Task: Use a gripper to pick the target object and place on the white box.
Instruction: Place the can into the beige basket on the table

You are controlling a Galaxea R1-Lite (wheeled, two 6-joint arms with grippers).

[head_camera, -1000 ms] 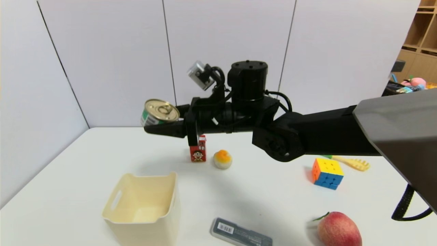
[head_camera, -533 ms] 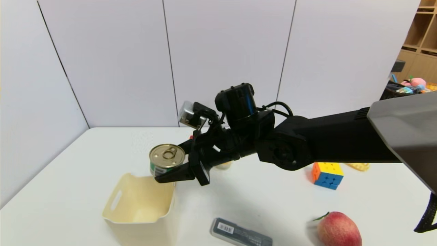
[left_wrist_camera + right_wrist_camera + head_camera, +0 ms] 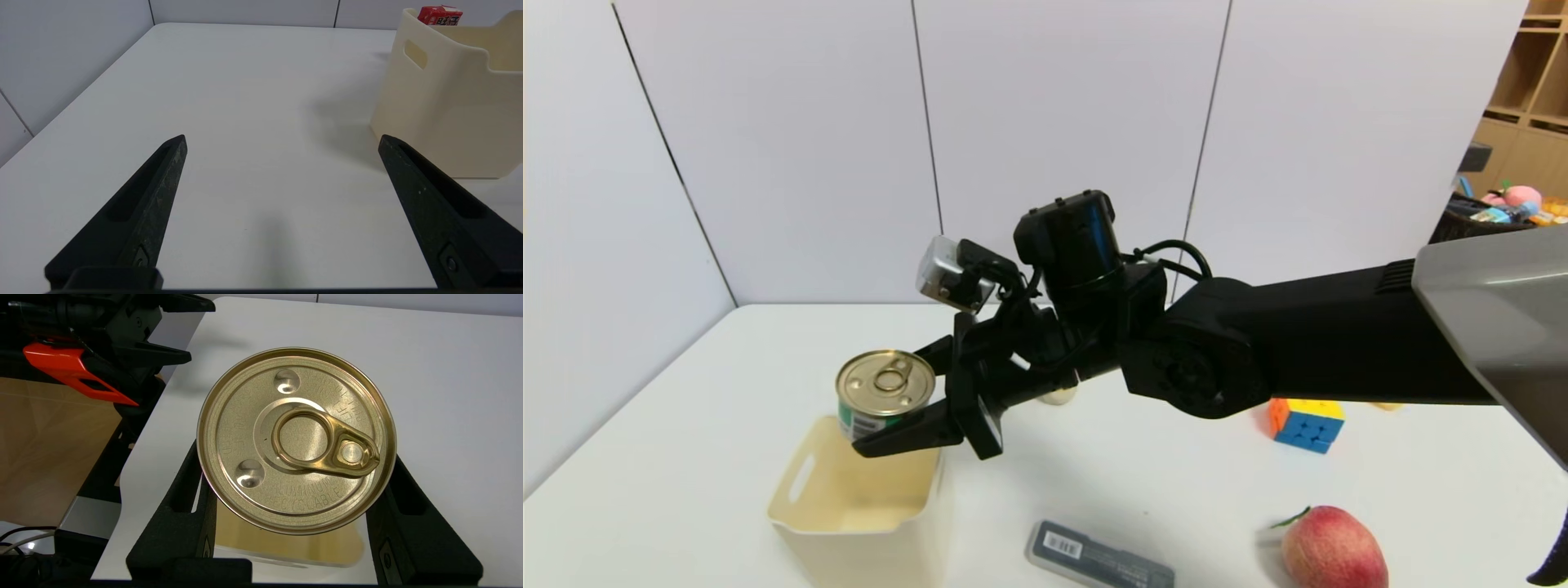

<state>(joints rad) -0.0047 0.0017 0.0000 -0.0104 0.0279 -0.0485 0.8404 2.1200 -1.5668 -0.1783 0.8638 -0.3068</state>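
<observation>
My right gripper [image 3: 882,418] is shut on the target object [image 3: 885,390], a short tin can with a gold pull-ring lid and a green-and-white label. It holds the can upright in the air just above the far rim of the white box [image 3: 805,490]. In the right wrist view the lid [image 3: 296,439] fills the middle between both black fingers [image 3: 184,514], and the box's cream inside [image 3: 286,543] shows beneath it. My left gripper [image 3: 282,141] is open over bare table beside the box [image 3: 449,106], holding nothing.
A grey flat case [image 3: 1098,555] lies just right of the box near the front edge. A peach [image 3: 1333,545] and a colour cube [image 3: 1305,425] sit to the right. A red carton [image 3: 440,15] stands beyond the box. A small yellow-white ball [image 3: 1058,397] peeks out behind the arm.
The right gripper has come down and toward the near left with the can, from high above the red carton to just over the box's far rim.
</observation>
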